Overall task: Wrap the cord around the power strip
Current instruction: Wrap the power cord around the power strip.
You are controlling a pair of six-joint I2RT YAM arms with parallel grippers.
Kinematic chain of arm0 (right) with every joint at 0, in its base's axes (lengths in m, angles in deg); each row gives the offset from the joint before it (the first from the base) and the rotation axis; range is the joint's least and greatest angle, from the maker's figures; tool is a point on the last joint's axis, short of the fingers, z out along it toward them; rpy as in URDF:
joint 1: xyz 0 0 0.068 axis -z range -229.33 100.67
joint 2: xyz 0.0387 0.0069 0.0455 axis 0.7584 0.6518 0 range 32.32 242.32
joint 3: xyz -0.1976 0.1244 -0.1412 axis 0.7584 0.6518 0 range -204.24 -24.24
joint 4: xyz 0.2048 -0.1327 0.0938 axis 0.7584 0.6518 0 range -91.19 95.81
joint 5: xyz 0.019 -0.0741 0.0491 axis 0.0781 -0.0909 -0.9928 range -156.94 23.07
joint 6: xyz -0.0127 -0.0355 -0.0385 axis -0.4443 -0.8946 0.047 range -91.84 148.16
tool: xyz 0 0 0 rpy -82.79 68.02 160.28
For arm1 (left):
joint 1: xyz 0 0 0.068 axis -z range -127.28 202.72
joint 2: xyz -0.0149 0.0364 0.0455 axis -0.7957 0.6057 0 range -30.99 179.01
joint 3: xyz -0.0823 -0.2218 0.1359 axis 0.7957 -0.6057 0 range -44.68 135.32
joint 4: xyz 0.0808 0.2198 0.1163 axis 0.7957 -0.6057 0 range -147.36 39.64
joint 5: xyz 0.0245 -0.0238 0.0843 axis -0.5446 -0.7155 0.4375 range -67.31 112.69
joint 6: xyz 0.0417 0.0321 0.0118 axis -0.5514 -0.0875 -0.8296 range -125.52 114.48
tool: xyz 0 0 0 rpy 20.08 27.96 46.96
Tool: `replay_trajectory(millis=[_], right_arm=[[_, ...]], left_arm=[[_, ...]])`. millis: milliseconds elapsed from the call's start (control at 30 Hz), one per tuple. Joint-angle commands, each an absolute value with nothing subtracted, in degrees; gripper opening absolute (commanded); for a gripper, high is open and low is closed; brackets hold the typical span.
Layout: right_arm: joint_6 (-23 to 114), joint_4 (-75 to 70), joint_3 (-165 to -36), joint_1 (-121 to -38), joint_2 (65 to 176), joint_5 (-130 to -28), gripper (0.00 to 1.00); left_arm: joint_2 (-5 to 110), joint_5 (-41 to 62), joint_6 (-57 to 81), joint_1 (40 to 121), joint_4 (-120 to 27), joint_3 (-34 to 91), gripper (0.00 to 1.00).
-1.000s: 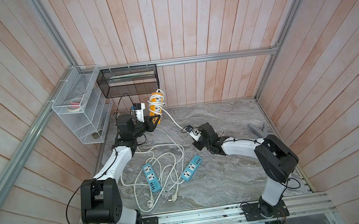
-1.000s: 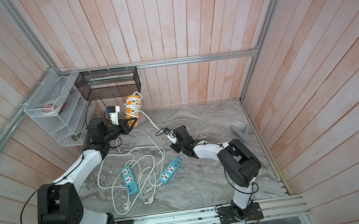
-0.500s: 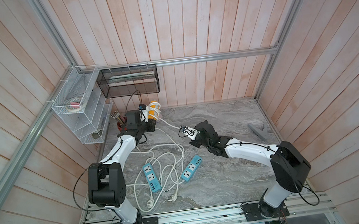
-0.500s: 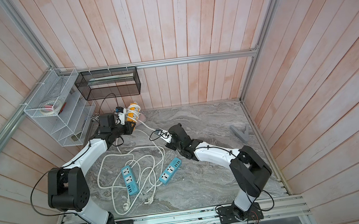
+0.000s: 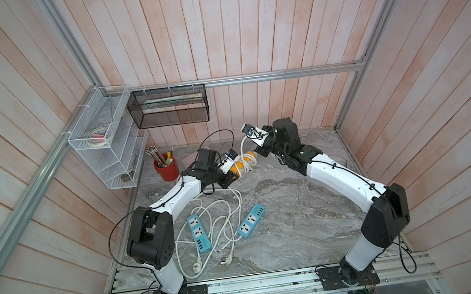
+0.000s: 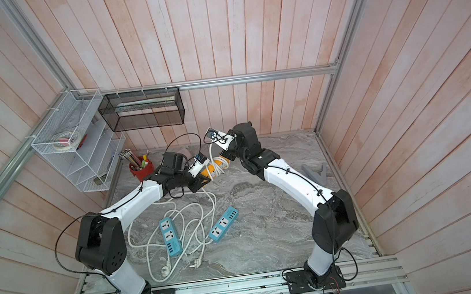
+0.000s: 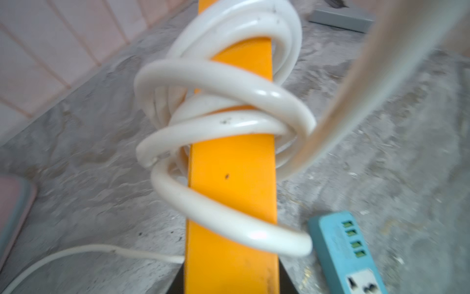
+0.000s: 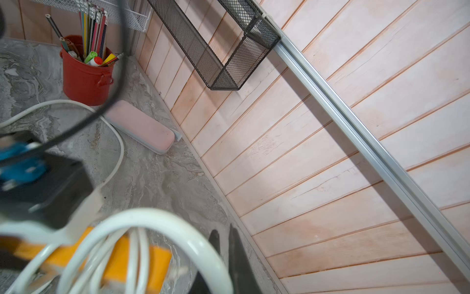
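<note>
Top views: over the last half second the right arm has swung up and back. The right gripper [image 5: 261, 151] now sits at the free end of the orange power strip [image 5: 235, 171], which has dropped lower and shifted right. It's held over the table [image 5: 297, 222] near the back wall, with its long axis running from the left gripper [image 5: 229, 180] toward the right one.

Left wrist: jaws clamped on the near end, power strip pointing straight away, cord [image 7: 221, 86] coiled round it. Markings on the blue strip [image 7: 346, 252] are too blurred to read.

Right wrist: fingers [image 8: 236, 254] are together with a cord loop against them. I can't see a pinch.
</note>
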State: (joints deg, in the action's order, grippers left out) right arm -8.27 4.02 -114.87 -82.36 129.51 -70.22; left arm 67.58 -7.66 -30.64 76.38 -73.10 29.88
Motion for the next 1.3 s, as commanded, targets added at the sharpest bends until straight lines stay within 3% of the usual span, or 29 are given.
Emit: replay_trajectory(millis=[0,233,300,400,533,800,1100,1267], right_arm=[[-6.5,9.7,-124.3,-80.2,133.5,-78.4,0.00],[-2.0,23.0,-138.5,-73.9,146.1,-96.3,0.00],[0.7,26.3,-139.4,-71.7,148.8,-107.4,0.12],[4.8,21.5,-132.6,-70.7,149.1,-112.8,0.23],[8.5,12.6,-122.6,-71.6,148.7,-113.3,0.28],[28.4,-19.2,-103.8,-72.3,145.3,-111.4,0.36],[38.5,-30.3,-97.1,-76.2,147.8,-98.8,0.40],[41.4,-35.1,-95.4,-78.0,149.9,-94.0,0.35]], left_arm=[[64.1,-26.9,-41.9,80.4,-82.0,28.3,0.00],[63.3,-36.3,-42.0,82.3,-85.6,32.0,0.00],[61.6,-37.9,-41.7,82.3,-84.6,31.3,0.00],[59.2,-38.6,-40.4,82.3,-82.4,29.5,0.00],[57.5,-38.9,-37.0,82.2,-77.3,27.1,0.00],[54.9,-37.9,-27.9,82.1,-64.9,25.6,0.00],[53.0,-37.6,-19.6,80.9,-54.1,23.0,0.00],[53.1,-36.9,-19.1,80.5,-53.9,23.4,0.00]])
